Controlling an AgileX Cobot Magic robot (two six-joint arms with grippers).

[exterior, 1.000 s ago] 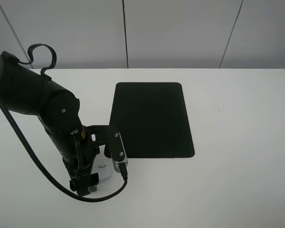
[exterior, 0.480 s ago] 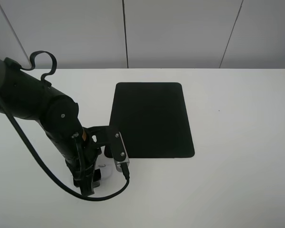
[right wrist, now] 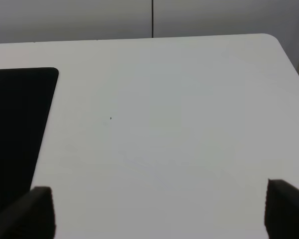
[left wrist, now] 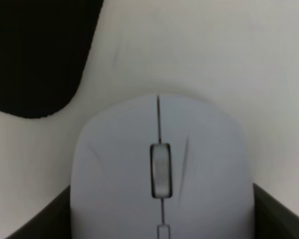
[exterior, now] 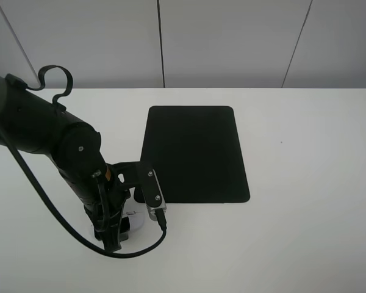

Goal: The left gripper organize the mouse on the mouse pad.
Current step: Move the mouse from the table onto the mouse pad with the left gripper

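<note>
The white mouse [left wrist: 162,169] lies on the white table just off the near left corner of the black mouse pad [exterior: 195,152]; that pad corner [left wrist: 35,55] also shows in the left wrist view. My left gripper [left wrist: 162,214] is down over the mouse, and its black fingers [left wrist: 37,221] press against both of the mouse's sides. In the high view the arm and the silver-grey block [exterior: 157,210] hide most of the mouse [exterior: 134,221]. My right gripper [right wrist: 162,199] is open over bare table with nothing between its fingers.
The table's right edge [right wrist: 289,64] and back edge run near a grey wall. A black cable [exterior: 140,251] loops below the left arm. The pad's right edge [right wrist: 40,134] shows in the right wrist view.
The left arm has sunk a little lower over the mouse and hides more of it. In the last half second my left gripper's fingers closed on the mouse.
</note>
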